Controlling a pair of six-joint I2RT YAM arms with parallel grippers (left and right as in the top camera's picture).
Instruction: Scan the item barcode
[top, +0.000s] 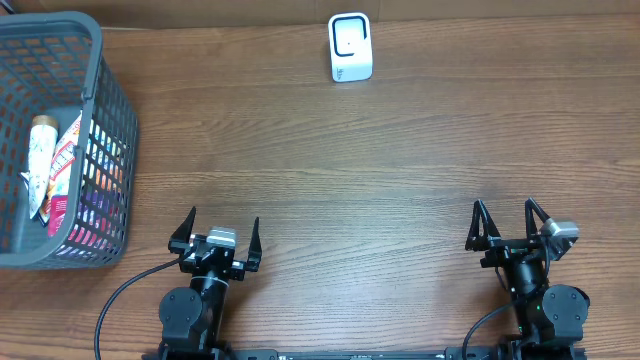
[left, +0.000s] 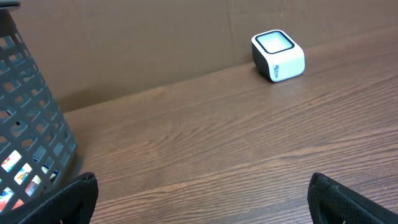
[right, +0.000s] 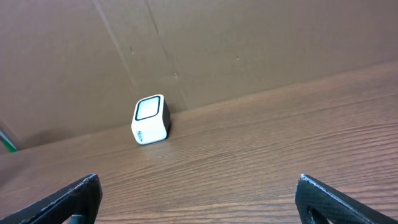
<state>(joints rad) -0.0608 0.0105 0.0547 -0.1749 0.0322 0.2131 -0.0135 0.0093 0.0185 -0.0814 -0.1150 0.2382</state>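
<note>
A white barcode scanner (top: 350, 47) with a dark-framed window stands at the table's far edge; it also shows in the left wrist view (left: 278, 56) and the right wrist view (right: 151, 119). Packaged items (top: 55, 168), among them a white tube, lie inside the grey basket (top: 108, 75) at the left. My left gripper (top: 221, 228) rests open near the front edge, right of the basket, nothing between its fingers. My right gripper (top: 505, 222) stands open at the front right, also empty. No barcode is visible on any item.
The grey mesh basket wall (left: 31, 149) fills the left side of the left wrist view. A brown cardboard wall (right: 199, 50) runs behind the scanner. Bare wooden tabletop (top: 340, 180) lies between grippers and scanner.
</note>
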